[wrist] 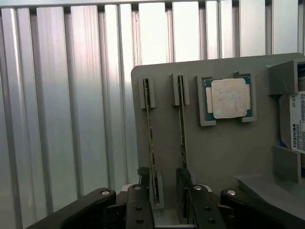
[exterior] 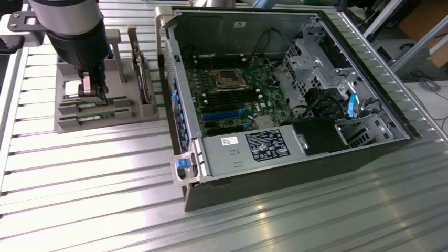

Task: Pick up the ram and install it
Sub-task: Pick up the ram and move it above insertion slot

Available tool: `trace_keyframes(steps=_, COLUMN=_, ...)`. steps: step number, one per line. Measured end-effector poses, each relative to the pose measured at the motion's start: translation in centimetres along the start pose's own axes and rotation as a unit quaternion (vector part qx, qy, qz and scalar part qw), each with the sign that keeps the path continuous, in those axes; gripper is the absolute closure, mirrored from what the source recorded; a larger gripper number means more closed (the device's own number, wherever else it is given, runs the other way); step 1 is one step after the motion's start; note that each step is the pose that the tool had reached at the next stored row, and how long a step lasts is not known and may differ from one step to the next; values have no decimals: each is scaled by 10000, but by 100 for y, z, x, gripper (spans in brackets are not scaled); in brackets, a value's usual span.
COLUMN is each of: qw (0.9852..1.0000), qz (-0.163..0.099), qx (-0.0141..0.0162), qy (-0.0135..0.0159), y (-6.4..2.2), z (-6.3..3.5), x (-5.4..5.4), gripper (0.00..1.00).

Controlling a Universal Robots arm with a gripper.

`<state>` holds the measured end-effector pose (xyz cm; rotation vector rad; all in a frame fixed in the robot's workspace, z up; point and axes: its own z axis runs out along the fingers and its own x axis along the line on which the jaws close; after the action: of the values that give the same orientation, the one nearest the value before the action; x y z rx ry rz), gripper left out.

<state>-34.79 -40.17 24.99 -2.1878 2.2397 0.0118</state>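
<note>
Two ram sticks stand on edge in slots of a grey holder; one ram runs between my fingertips and the other ram passes behind one finger. My gripper hangs low over the holder's end, open, with its jaws well apart and touching neither stick. In the exterior view the gripper is down at the holder on that view's left, just above the green ram sticks.
A square silver processor and a hard drive sit in the same holder. The open computer case with its motherboard and memory slots lies to the exterior view's right, on a ribbed metal table.
</note>
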Motion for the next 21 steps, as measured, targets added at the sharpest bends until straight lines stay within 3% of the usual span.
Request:
trace_keyframes(steps=5, qw=9994, qz=-350, qx=-5, qy=0, y=0, z=9, x=0, gripper=64)
trace_keyframes(steps=21, qw=9994, qz=-356, qx=-4, qy=-1, y=0, z=75, x=1, gripper=64)
